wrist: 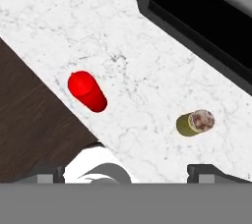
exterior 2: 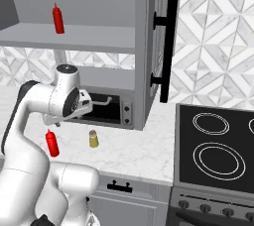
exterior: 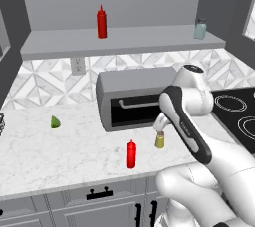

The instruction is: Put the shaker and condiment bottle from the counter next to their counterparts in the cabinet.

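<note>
- You see the gripper (wrist: 126, 171) with fingers spread wide, holding nothing, above the white marble counter (exterior: 60, 146).
- Small olive-yellow shaker (wrist: 194, 123) and red plastic squeeze bottle (wrist: 87, 91) stand near the counter's front edge.

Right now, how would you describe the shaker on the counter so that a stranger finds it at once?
Look at the white marble counter, in front of the grey toaster oven. There stands the shaker, apart from a red squeeze bottle. It is short, olive-yellow, with a tan-grey cap, unlike the taller red bottle and the pale teal-grey shaker on the cabinet shelf.
</note>
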